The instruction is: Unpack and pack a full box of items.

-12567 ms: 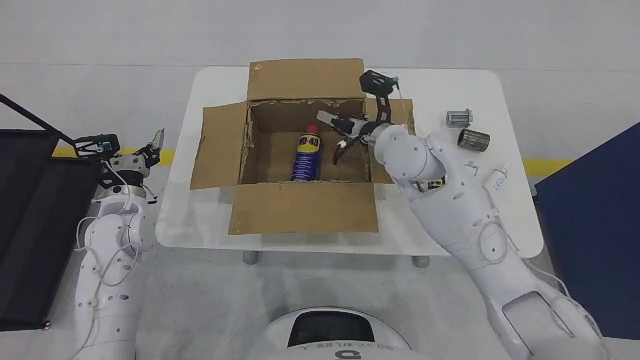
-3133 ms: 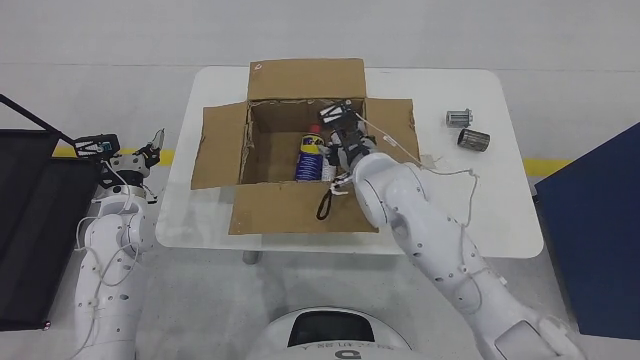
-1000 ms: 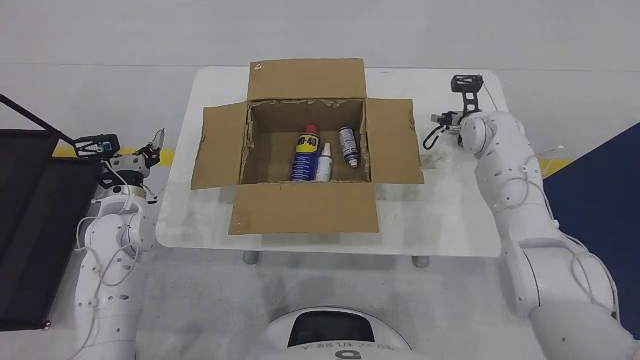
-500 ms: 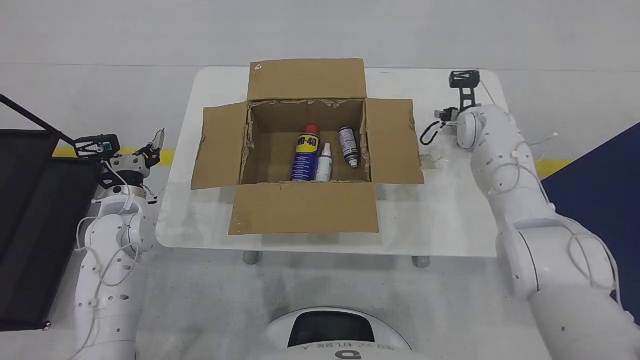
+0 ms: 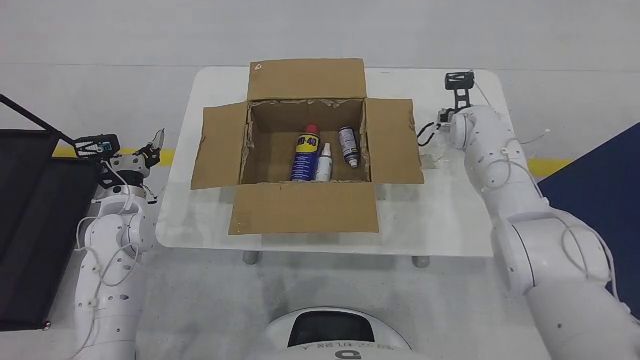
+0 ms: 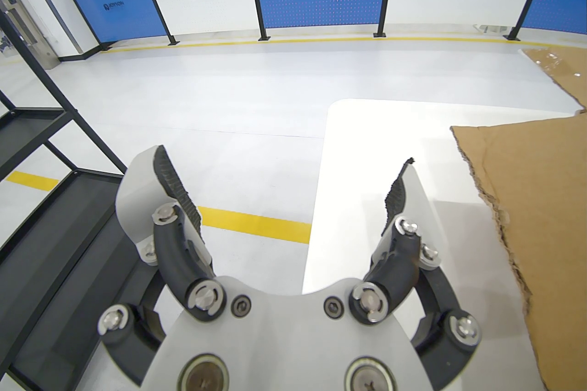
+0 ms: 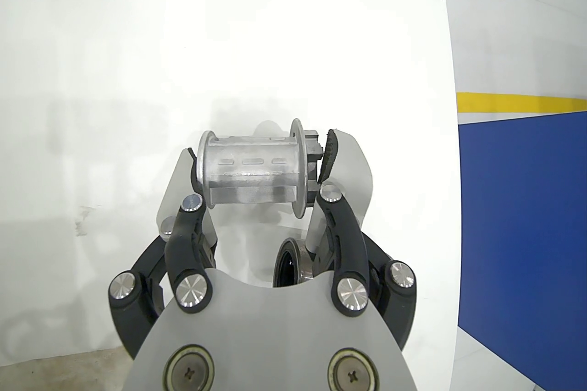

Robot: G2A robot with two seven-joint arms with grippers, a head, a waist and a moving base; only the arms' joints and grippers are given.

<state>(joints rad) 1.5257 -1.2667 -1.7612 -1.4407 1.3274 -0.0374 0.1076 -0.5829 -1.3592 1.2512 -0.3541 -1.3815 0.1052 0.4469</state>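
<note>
- One table point(image 5: 200, 220): white with rounded corners; it carries everything listed below except the rack.
- One rack point(image 5: 30, 220): black, with flat shelves, standing on the floor off the table's left end.
- One box point(image 5: 305, 210): brown cardboard, in the middle of the table, with all four flaps folded outward. It holds three items, lying side by side on its floor.
- My two grippers:
  - My left gripper point(image 6: 283, 161) hangs beside the table's left edge, near the box's left flap. Its jaws are spread wide and hold nothing.
  - My right gripper point(image 7: 260, 150) is over the table's right end, well apart from the box. Its jaws are closed onto the two ends of a metal spool.
- One spray can point(image 5: 306, 152): blue and yellow with a red cap, the leftmost and longest of the three items in the box.
- One grey can point(image 5: 348, 146): the rightmost item in the box, lying at a slight slant.
- One white bottle point(image 5: 324, 163): small, lying between the two cans.
- One metal spool point(image 7: 250, 177): silver with a flange at each end, held crosswise between my right pads. I cannot tell whether it touches the table.
- One metal ring piece point(image 7: 289, 262): dark inside, on the table just under my right gripper and partly hidden by it.
</note>
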